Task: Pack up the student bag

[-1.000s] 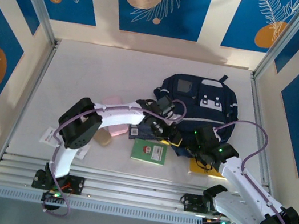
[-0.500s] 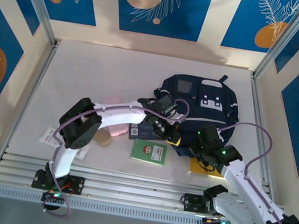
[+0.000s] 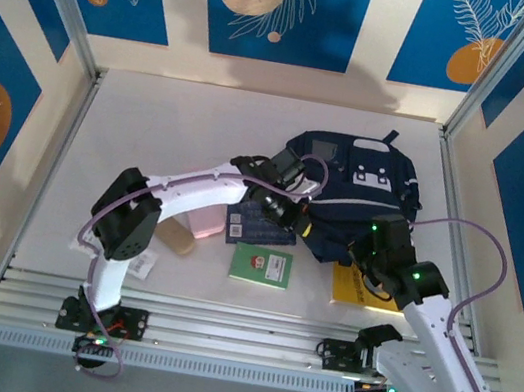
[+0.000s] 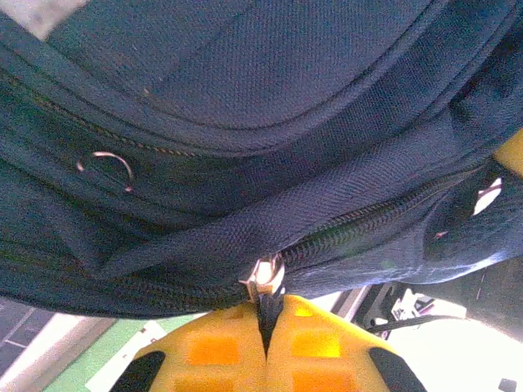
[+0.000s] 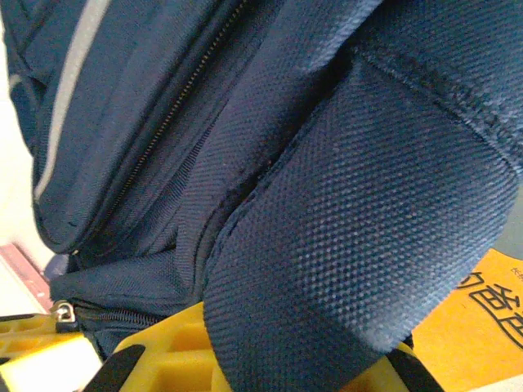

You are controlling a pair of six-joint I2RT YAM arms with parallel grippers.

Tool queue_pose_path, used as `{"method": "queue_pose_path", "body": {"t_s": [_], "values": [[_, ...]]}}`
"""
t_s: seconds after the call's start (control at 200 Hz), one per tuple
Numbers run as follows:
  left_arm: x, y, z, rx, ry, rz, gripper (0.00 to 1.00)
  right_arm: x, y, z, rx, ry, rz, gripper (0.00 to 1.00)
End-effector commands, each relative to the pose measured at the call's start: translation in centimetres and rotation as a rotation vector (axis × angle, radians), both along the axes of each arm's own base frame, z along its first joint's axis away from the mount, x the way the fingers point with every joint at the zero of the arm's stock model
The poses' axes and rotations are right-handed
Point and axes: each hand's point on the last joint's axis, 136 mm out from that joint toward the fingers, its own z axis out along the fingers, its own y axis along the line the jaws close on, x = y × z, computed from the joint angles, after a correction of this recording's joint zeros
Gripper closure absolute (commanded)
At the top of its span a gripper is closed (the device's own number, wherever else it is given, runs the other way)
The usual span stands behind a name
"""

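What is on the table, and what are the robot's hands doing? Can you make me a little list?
bag: navy, lying at the back right of the table
left hand: shut on the zip pull
right hand: shut on a flap of the bag
green book: flat, in front of the bag
yellow book: flat, partly under the right arm

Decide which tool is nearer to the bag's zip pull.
Left. The left tool is clamped on the zip pull itself; the right tool grips a fold of the bag off to one side, apart from the pull.
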Motion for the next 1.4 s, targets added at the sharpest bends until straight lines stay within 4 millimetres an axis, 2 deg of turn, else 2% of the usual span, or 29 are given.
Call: {"method": "queue_pose_path", "body": {"t_s": [0.0, 0.215, 0.35, 0.48, 0.605, 0.72, 0.8, 0.935, 1.045, 1.235, 1.325, 1.39], "values": [[5.2, 4.4, -0.3, 0.131, -0.086, 0.157, 1.0, -0.7, -2.9, 1.7, -0.102, -0.017, -0.053, 1.0], [8.4, 5.8, -0.5, 0.132, -0.093, 0.229, 1.0, -0.5, -3.0, 2.9, -0.061, -0.037, -0.057, 1.0], [9.3, 6.8, -0.8, 0.127, -0.075, 0.256, 1.0, -0.5, -3.0, 3.5, -0.056, -0.045, -0.049, 1.0], [8.8, 6.9, -0.3, 0.1, -0.058, 0.252, 1.0, -0.4, -3.2, 3.9, -0.069, -0.052, -0.044, 1.0], [7.4, 6.9, 0.5, 0.07, -0.025, 0.223, 1.0, -0.1, -3.5, 3.5, -0.091, -0.034, -0.048, 1.0], [6.9, 8.4, 0.6, 0.122, -0.055, 0.223, 1.0, -0.1, -4.4, 2.7, -0.125, 0.007, -0.082, 1.0], [7.2, 9.6, 0.0, 0.171, -0.071, 0.237, 1.0, -0.1, -4.8, 2.6, -0.128, 0.012, -0.106, 1.0], [8.7, 10.7, -1.5, 0.193, -0.033, 0.284, 1.0, 0.0, -5.4, 2.8, -0.112, -0.002, -0.138, 1.0], [10.7, 10.5, -2.4, 0.196, -0.023, 0.305, 1.0, 0.0, -5.4, 3.0, -0.09, -0.011, -0.147, 1.0], [13.9, 10.5, -2.1, 0.153, -0.009, 0.342, 1.0, -0.2, -6.0, 3.7, -0.094, -0.023, -0.157, 1.0], [14.1, 10.8, -2.0, 0.127, 0.022, 0.35, 1.0, -0.2, -6.2, 4.0, -0.101, -0.031, -0.158, 1.0], [13.4, 10.2, -1.0, 0.071, 0.033, 0.332, 1.0, 0.4, -5.3, 4.1, -0.081, -0.048, -0.096, 1.0]]}}
